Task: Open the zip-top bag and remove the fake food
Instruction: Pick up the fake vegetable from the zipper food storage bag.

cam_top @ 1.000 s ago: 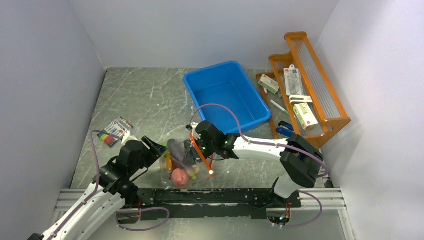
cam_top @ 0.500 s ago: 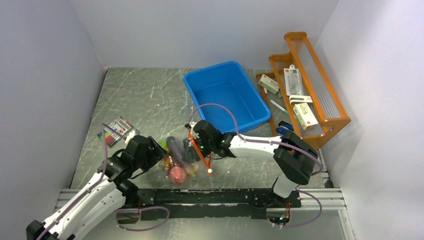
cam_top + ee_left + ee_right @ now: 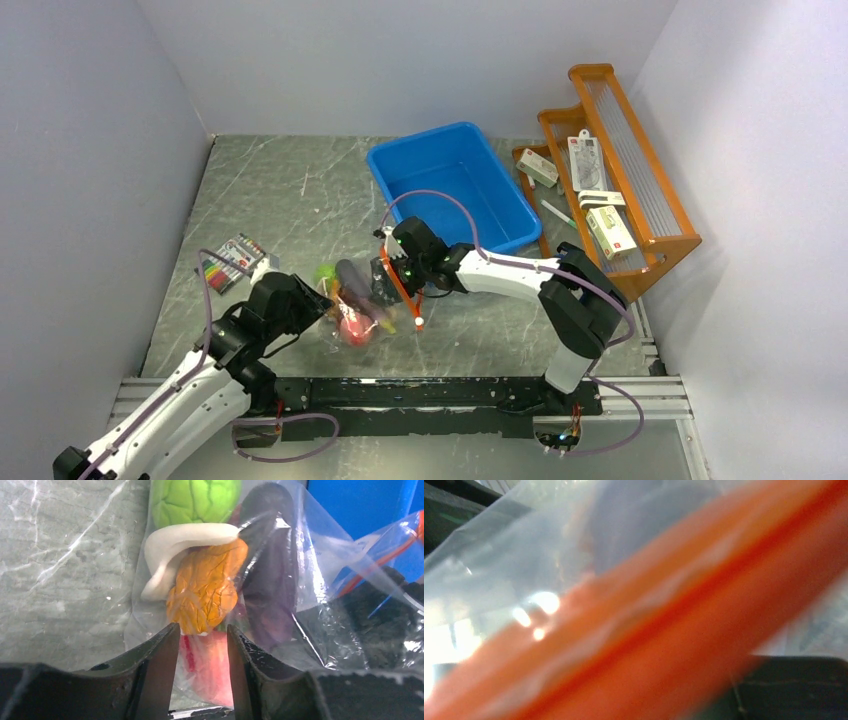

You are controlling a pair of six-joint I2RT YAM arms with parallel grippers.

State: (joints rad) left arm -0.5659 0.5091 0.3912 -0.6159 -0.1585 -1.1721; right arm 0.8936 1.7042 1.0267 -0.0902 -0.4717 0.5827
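The clear crinkly zip-top bag of small plastic fake food lies by the near edge of the worktop. The right gripper pinches its red-orange zip mouth. The left gripper straddles the closed end, half-spread, and I cannot tell whether it bites. This looks like the opening step. Next, anchor the bottom and pull the mouth apart.

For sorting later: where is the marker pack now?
Top view: the marker pack lies on the left of the table, left of the zip-top bag.

the zip-top bag lies on the worktop near its front edge, fake food inside it; bin behind, marker pack left, rack far right.
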